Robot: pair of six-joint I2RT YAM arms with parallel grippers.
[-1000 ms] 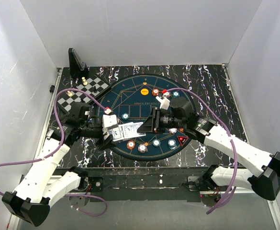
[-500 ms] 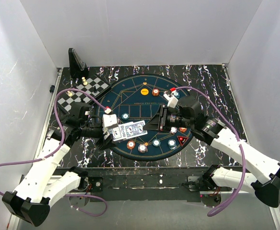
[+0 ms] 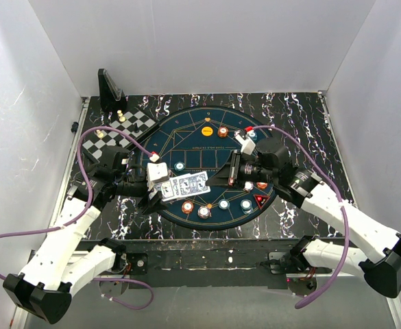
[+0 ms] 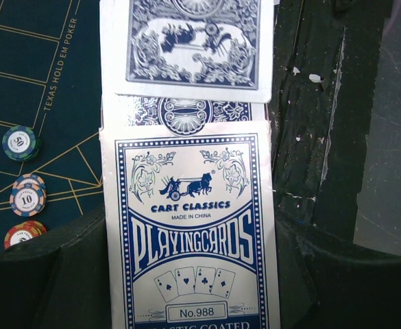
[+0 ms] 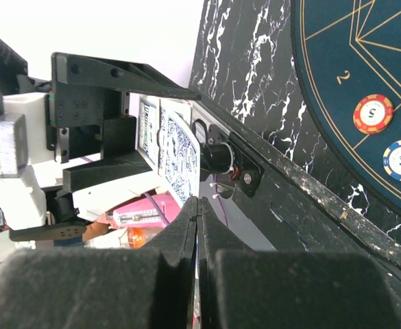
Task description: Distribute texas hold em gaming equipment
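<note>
Nose to nose over the felt: on the black marbled table (image 3: pixel 303 116), your two arms meet above the near-left part of the round Texas Hold'em mat (image 3: pixel 186 137). The left gripper (image 3: pixel 158 189) is clamped across a Cart Classics pack of playing cards (image 4: pixel 190 226), held over the mat's near-left rim with its open end facing right. Blue-backed cards (image 4: pixel 190 41) stick out of that end in a short stagger. Their long axis runs left to right across the mat, straight toward the right gripper (image 3: pixel 222 175). That gripper's jaws are pressed fully together at the outermost card's free end. Whether the card's edge is actually nipped between them, the views do not settle. Your right arm is the nearer one to that free end, so the coming draw looks like a pull rightward along the card's length, away from the pack. Poker chips (image 3: pixel 223 203) sit in a row along the mat's near edge, with a few more toward its far side.
</note>
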